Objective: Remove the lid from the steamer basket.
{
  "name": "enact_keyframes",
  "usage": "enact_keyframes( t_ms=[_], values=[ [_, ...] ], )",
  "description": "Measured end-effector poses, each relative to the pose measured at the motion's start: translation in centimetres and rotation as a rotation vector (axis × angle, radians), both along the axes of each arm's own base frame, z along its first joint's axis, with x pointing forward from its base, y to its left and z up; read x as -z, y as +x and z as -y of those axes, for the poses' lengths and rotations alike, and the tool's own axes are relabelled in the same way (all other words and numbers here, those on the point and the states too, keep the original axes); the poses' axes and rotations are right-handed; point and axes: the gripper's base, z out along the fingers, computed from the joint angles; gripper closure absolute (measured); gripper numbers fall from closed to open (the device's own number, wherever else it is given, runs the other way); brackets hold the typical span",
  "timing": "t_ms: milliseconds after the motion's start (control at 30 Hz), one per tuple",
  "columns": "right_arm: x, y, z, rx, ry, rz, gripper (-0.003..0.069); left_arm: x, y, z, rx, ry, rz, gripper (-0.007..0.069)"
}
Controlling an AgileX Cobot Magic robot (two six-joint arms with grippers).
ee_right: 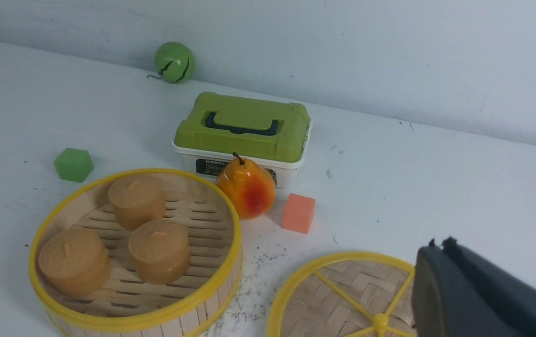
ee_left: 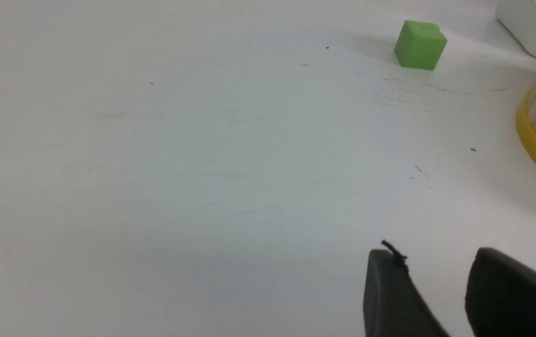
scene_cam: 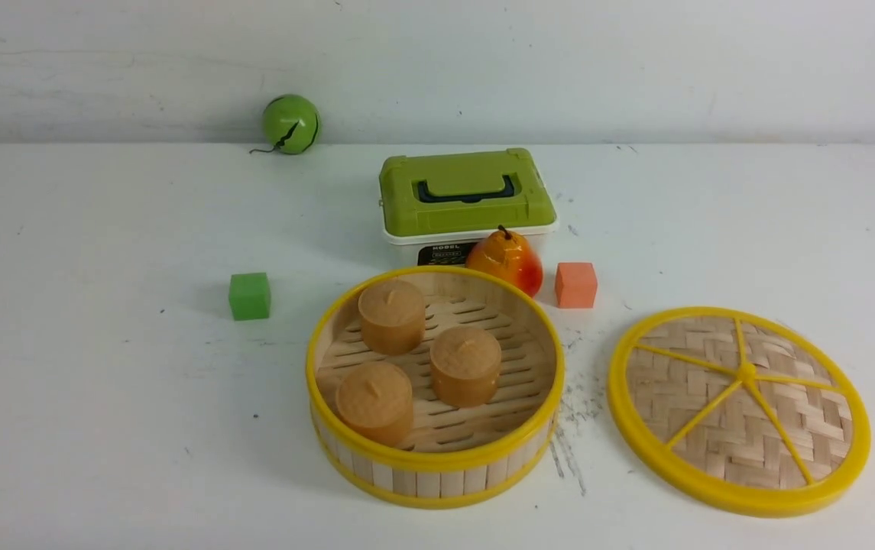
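The lid (scene_cam: 739,412) is lying flat on the white desk (scene_cam: 101,382) toward its near right corner, apart from the uncovered steamer basket (scene_cam: 437,481), which is sitting by the middle of the near edge. The left gripper (ee_left: 436,262) is hanging released and empty. The right gripper (ee_right: 441,248) is shut.

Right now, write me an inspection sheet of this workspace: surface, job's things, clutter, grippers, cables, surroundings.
Surface: white table, dark scuffs beside the steamer basket.
Job's things: lid off, flat on the table, right of the steamer basket, not touching; three tan cylinders inside the basket.
Clutter: green box, pear, orange cube, green cube, green ball.
Grippers: left gripper open, empty; right gripper near the lid, shut.
Cables: nothing seen.
Surroundings: white wall behind.
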Motion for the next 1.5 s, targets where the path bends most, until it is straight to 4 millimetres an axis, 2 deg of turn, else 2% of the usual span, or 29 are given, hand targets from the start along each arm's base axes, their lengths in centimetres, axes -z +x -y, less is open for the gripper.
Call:
enact_keyframes(
  t_ms=[500, 567, 700, 867, 1067, 1100, 1167, 1200, 1233, 1333, 1500],
  values=[
    [-0.1, 0.0, 0.0, 0.004, 0.001, 0.008, 0.0673, 0.0, 0.0, 0.0, 0.000, 0.000, 0.000, 0.0385],
    [0.4, 0.2, 0.1, 0.012, -0.001, 0.007, 0.0673, 0.0, 0.0, 0.0, 0.000, 0.000, 0.000, 0.0385],
    [3.0, 0.0, 0.6, 0.063, -0.037, 0.038, 0.0673, 0.0, 0.0, 0.0, 0.000, 0.000, 0.000, 0.0385],
    [8.4, -1.6, 2.0, 0.185, -0.067, 0.107, 0.0673, 0.0, 0.0, 0.0, 0.000, 0.000, 0.000, 0.0385],
    [15.0, -3.7, 3.4, 0.365, 0.035, 0.102, 0.0673, 0.0, 0.0, 0.0, 0.000, 0.000, 0.000, 0.0385],
    [15.0, -3.8, 3.4, 0.365, 0.041, 0.107, 0.0673, 0.0, 0.0, 0.0, 0.000, 0.000, 0.000, 0.0385],
    [18.0, -4.6, 3.6, 0.408, 0.063, 0.074, 0.0673, 0.0, 0.0, 0.0, 0.000, 0.000, 0.000, 0.0385],
    [18.0, -4.7, 3.6, 0.408, 0.065, 0.078, 0.0673, 0.0, 0.0, 0.0, 0.000, 0.000, 0.000, 0.0385],
    [19.2, -5.0, 3.6, 0.415, 0.072, 0.070, 0.0673, 0.0, 0.0, 0.0, 0.000, 0.000, 0.000, 0.0385],
    [20.4, -5.4, 3.5, 0.421, 0.083, 0.029, 0.0673, 0.0, 0.0, 0.0, 0.000, 0.000, 0.000, 0.0385],
    [21.0, -5.7, 3.5, 0.426, 0.088, -0.040, 0.0673, 0.0, 0.0, 0.0, 0.000, 0.000, 0.000, 0.0385]
  ],
)
